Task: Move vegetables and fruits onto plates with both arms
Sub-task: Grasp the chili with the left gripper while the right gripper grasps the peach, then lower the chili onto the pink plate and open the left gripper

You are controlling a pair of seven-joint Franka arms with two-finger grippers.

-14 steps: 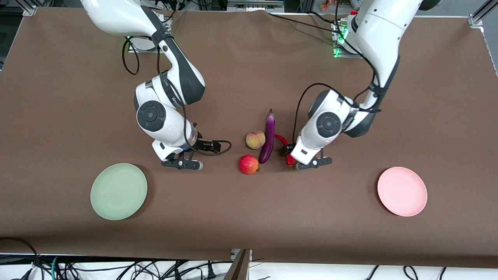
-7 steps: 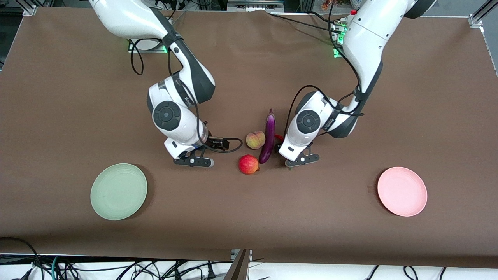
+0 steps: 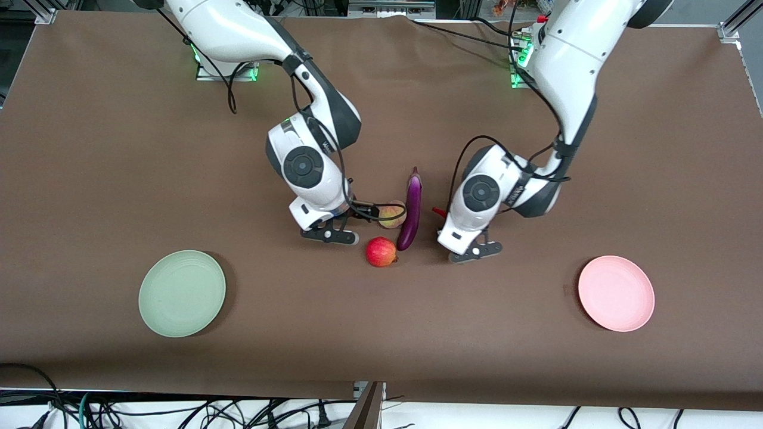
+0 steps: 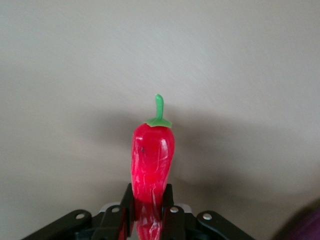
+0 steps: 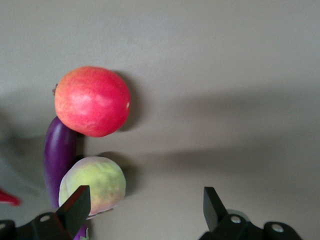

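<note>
Nothing is plated: the green plate and the pink plate sit bare at the two table ends. The left gripper is clamped on the chili, low over the cloth beside the eggplant. The right gripper is spread wide, next to the peach. The apple lies just nearer the camera. All four items are left to move

Brown-covered desk carrying a purple eggplant, with peach and red apple beside it mid-desk, a pale green plate toward the right arm's end, a pale pink plate toward the left arm's.
</note>
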